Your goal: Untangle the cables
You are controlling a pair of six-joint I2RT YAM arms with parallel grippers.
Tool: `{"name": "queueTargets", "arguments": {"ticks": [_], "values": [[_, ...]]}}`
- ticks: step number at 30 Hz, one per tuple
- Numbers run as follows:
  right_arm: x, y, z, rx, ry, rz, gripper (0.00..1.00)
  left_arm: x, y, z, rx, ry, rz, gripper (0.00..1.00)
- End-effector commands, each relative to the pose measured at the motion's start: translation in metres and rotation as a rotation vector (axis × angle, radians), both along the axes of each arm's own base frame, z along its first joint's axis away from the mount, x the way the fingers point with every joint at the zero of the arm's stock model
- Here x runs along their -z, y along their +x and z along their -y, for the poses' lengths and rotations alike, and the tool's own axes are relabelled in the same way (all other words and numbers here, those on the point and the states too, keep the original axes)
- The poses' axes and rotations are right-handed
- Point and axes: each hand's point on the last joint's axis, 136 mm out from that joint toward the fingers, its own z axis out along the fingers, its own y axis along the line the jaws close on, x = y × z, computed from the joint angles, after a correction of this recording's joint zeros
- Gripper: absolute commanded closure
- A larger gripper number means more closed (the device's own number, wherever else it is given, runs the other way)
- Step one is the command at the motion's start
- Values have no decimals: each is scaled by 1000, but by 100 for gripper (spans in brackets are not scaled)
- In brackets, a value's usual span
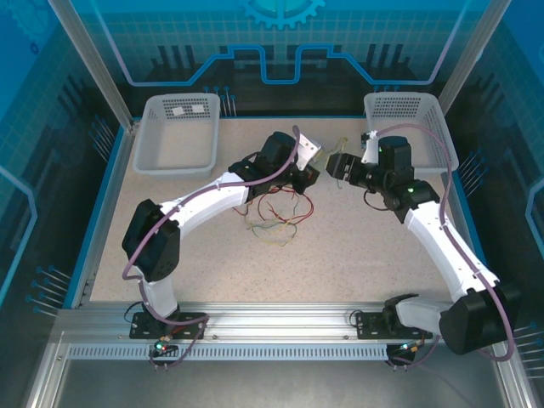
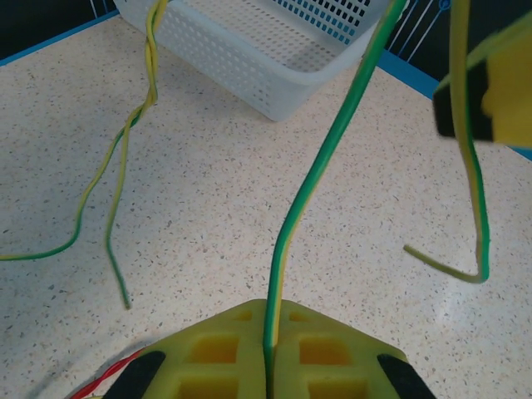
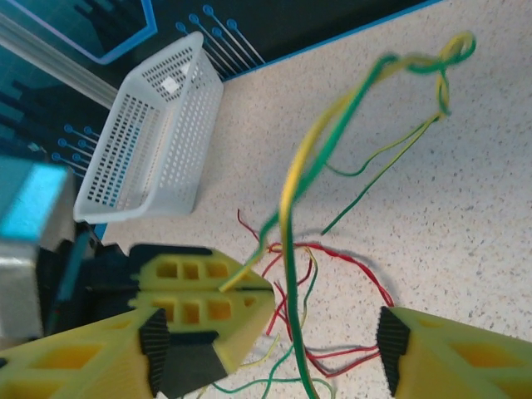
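On our bench, the left basket sits in the far left corner and the right basket in the far right. The cables lie in the middle, nearer us. Our left claw and right claw hang above them, side by side.

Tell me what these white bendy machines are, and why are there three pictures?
They are two robot arms bolted to a speckled table. One picture looks down from above. The other two come from small cameras on each arm's wrist, so you see the yellow fingers close up. On the table lies a tangle of thin red and green-yellow wires, with two white baskets at the back. The left gripper is pinched shut on one green-and-yellow wire and holds it up above the table. The right gripper is open, with another green-and-yellow wire hanging between its fingers, and it grips nothing.
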Motion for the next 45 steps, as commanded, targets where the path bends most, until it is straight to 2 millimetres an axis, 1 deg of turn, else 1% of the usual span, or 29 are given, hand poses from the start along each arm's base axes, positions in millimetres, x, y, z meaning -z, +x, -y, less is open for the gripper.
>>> {"name": "queueTargets", "arguments": {"ticks": [1,3,8,11,15,19,23,24,25,29,31,35,41,45], "values": [[-3,-5,-9,-67,-4,53,27,-20,-1,-3,-4,-8,71,100],[5,-6,-12,-84,-5,44,27,-20,0,-2,-6,-8,70,100],[16,-2,-19,-125,4,46,31,-21,-2,-1,0,-16,62,100],[21,4,-24,-142,2,73,37,-22,-3,-1,-2,-26,56,100],[30,15,-18,-109,-38,74,48,-24,-5,-3,-5,-31,54,100],[34,24,-17,-95,-56,99,62,-26,-7,-4,-4,-40,52,100],[34,32,-15,-70,-70,116,89,-29,-11,-3,9,-50,53,100],[34,32,-12,-57,-76,109,94,-28,-11,-4,3,-46,53,100],[33,32,-11,-49,-81,103,97,-28,-10,-6,-9,-40,56,100],[27,28,-1,-26,-96,84,100,-24,-1,-24,-93,8,69,100],[26,25,12,13,-91,58,100,-21,3,-37,-133,23,69,100],[24,22,40,87,-64,24,100,-20,9,-66,-199,-3,46,100],[30,22,80,201,-88,-15,100,-17,18,-117,-311,-16,35,100],[34,24,99,260,-63,-48,100,-19,21,-146,-374,5,61,100]]}}
